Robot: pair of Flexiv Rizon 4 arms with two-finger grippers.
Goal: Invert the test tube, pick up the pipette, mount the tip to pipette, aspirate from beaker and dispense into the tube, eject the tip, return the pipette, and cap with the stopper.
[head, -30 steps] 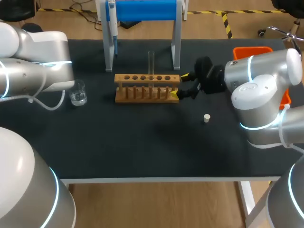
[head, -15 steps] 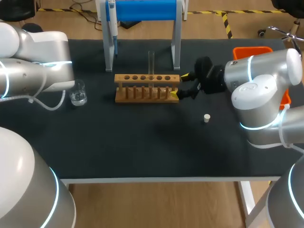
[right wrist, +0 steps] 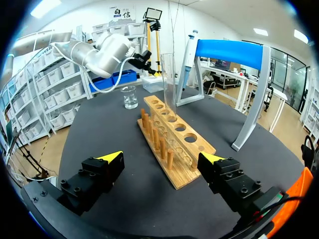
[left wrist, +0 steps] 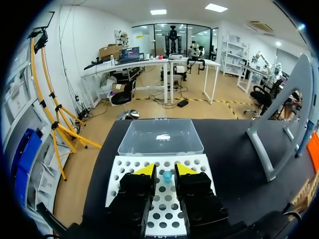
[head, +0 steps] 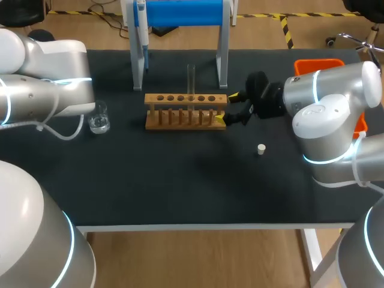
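Head view, right arm [head: 327,114]: comes in from the right and lies level over the table [head: 180,186], with its wrist aimed at the right end of the rack [head: 186,111].
Head view, right gripper [head: 227,108]: the fingers are spread wide, one yellow tip behind the rack's right end and the other in front of it. Whether they touch the rack cannot be told from here.
Head view, left arm [head: 48,90]: comes in from the left and sits well left of the rack. Its gripper is hidden in this view.
Head view, test tube [head: 191,81]: stands in a hole right of the rack's middle, long axis upright. The glass is clear, so which end is up is hard to make out.
Head view, other things: the beaker [head: 99,117] is left of the rack, just beside the left arm. The stopper [head: 261,149] lies on the table to the rack's front right. The pipette [head: 141,30] hangs upright on the stand [head: 222,54] behind the rack. The orange bin [head: 318,63] is well right of the rack, mostly behind the right arm.
Left wrist view, left gripper [left wrist: 164,169]: points down over a white tip tray [left wrist: 117,184], the fingers a narrow gap apart and gripping nothing.
Left wrist view, tip [left wrist: 167,175]: one bluish tip shows in the tray through that gap, too small to tell more.
Left wrist view, clear box [left wrist: 160,137]: lies just ahead of the tray.
Right wrist view, right gripper: the fingers stand wide, with the rack's near end between them and apart from the left tip, but with no gap seen at the right one.
Right wrist view, test tube: upright in the rack ahead of the gripper, rising well above it. The beaker is beyond the rack's far end.
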